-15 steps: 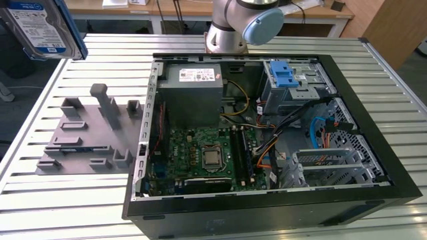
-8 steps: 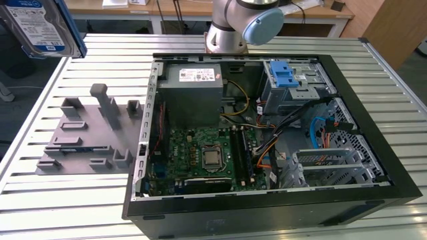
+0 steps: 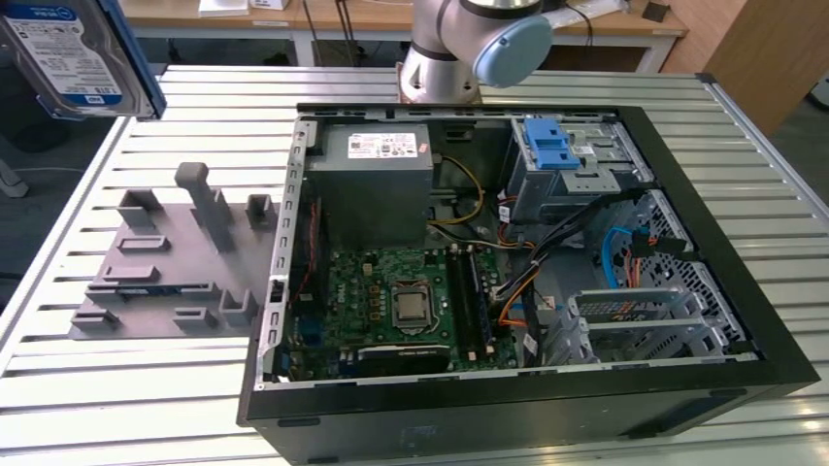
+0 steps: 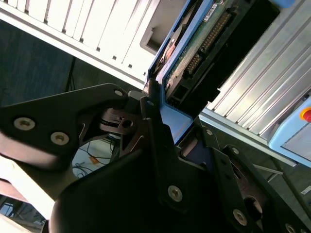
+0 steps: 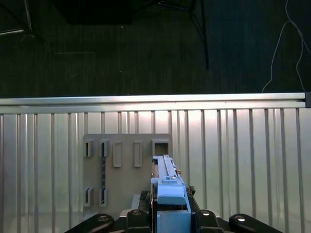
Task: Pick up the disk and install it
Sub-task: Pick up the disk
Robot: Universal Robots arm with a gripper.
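First wrist view: disk (image 5: 165, 171) in hand (image 5: 170, 208)

Blue-framed silver disk (image 3: 65, 53), grey rack (image 3: 155, 286), green motherboard (image 3: 376, 282), black case (image 3: 518, 408)

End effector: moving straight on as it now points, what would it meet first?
Likely the grey slotted fixture plate on the slatted metal table, touched first by the held blue-framed silver disk; depth unclear.

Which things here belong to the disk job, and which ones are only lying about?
For the job: disk, held up by the gripper; open computer case; probably its drive cage.
Only lying about: grey rack plate on the table; power supply box; green circuit board.
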